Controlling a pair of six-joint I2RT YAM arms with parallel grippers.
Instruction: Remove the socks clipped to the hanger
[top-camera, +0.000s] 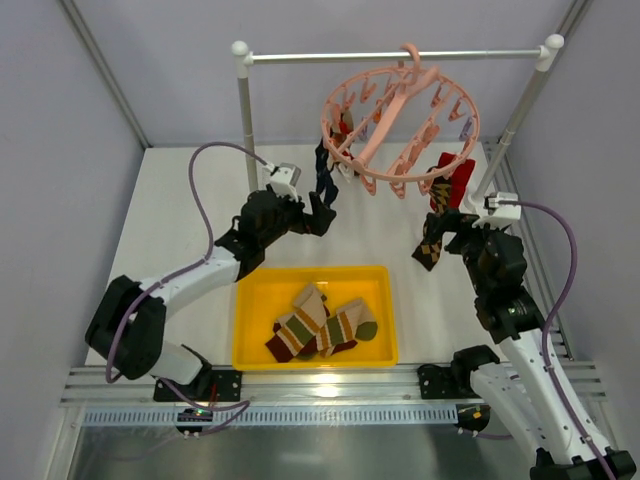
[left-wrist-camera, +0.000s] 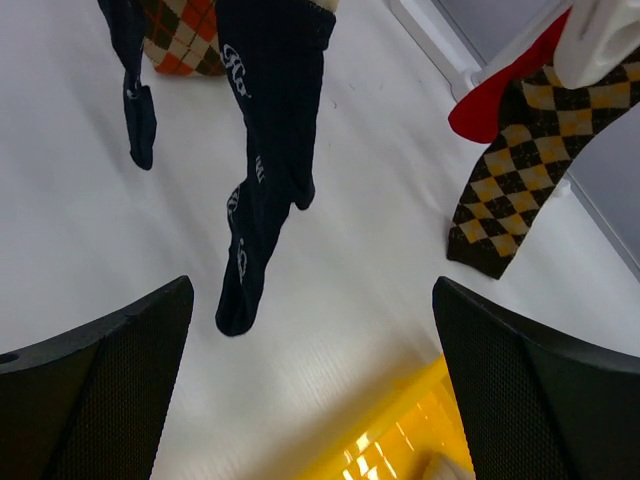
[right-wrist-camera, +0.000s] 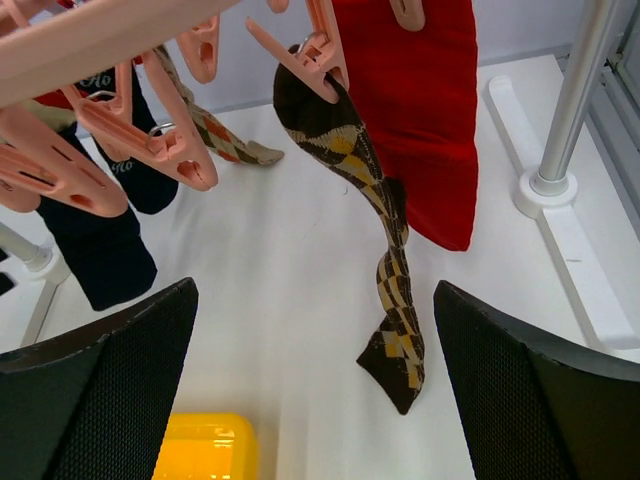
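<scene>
Left jaws spread wide, empty, facing the navy sock (left-wrist-camera: 265, 170) hanging just ahead. Right jaws released too, nothing held, pointed at the brown-yellow argyle sock (right-wrist-camera: 385, 260) beside the red sock (right-wrist-camera: 425, 110). All three are clipped to the hanger (top-camera: 400, 110) above the desk (top-camera: 190, 220). Striped socks (top-camera: 320, 325) already lie in the yellow bin (top-camera: 245, 300). Judged partly done; navy, argyle and red ones not yet unclipped.

A white table (top-camera: 165, 220) fills the middle of the top view, boxed by plain pale grey walls (top-camera: 60, 150) on the left, back and right. A rail stand (top-camera: 300, 57) of white posts and a metal bar spans the upper centre. Slotted aluminium rails (top-camera: 330, 385) run along the bottom edge.
</scene>
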